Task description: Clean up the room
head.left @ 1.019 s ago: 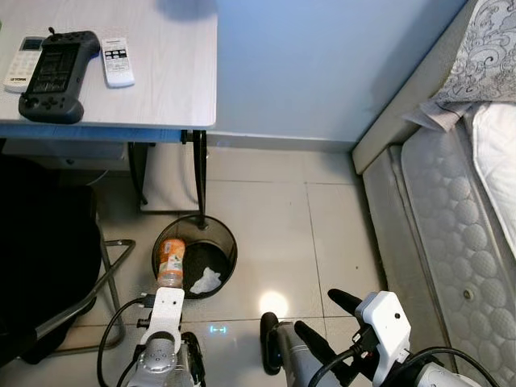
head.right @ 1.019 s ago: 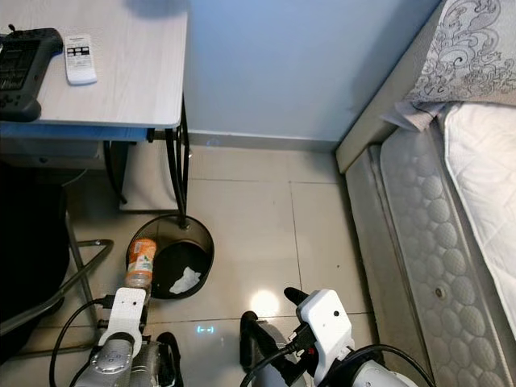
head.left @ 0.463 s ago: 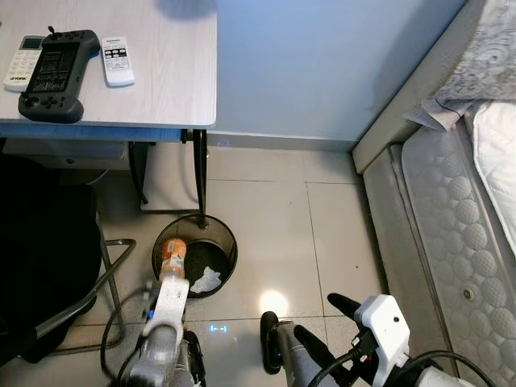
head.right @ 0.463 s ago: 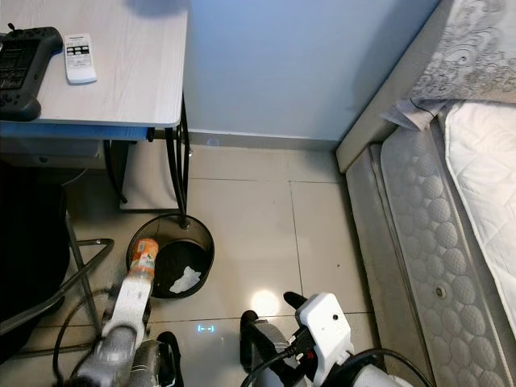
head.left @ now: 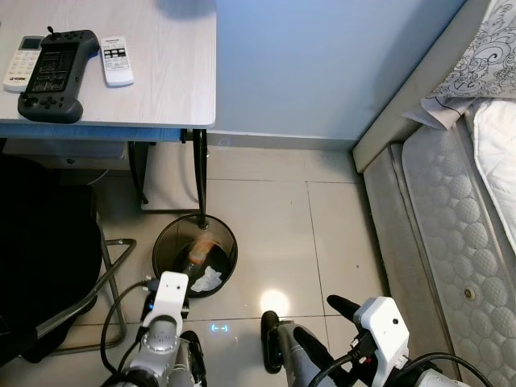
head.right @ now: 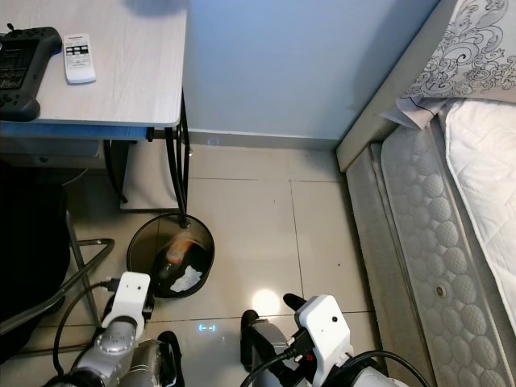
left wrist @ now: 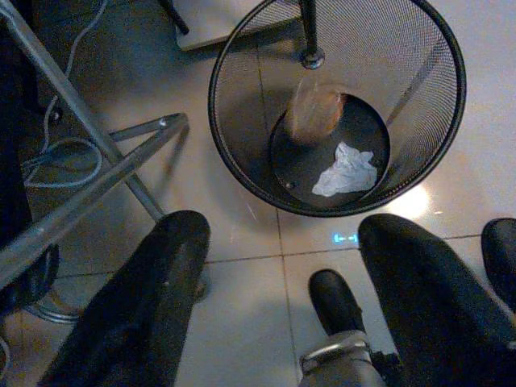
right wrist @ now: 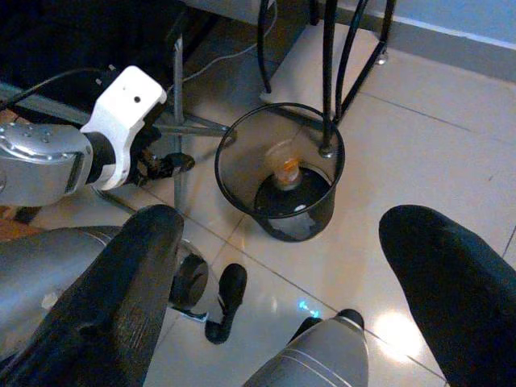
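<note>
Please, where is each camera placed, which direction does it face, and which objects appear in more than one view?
Left eye and right eye: on the head, facing forward and down at the floor, desk and bed; both arms show below.
Left wrist: above the bin, looking down along the open left gripper.
Right wrist: looking along the open right gripper toward the bin; the left arm shows.
Shared: the bin, holding a blurred bottle; both eyes and the left wrist also show white paper.

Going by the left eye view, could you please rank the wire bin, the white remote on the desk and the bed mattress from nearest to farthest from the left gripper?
From the left gripper:
1. Wire bin: on the floor just ahead of it, by the desk leg, with a blurred bottle inside.
2. White remote: up on the desk, well beyond the bin.
3. Bed mattress: far across the floor on the robot's right.
</note>
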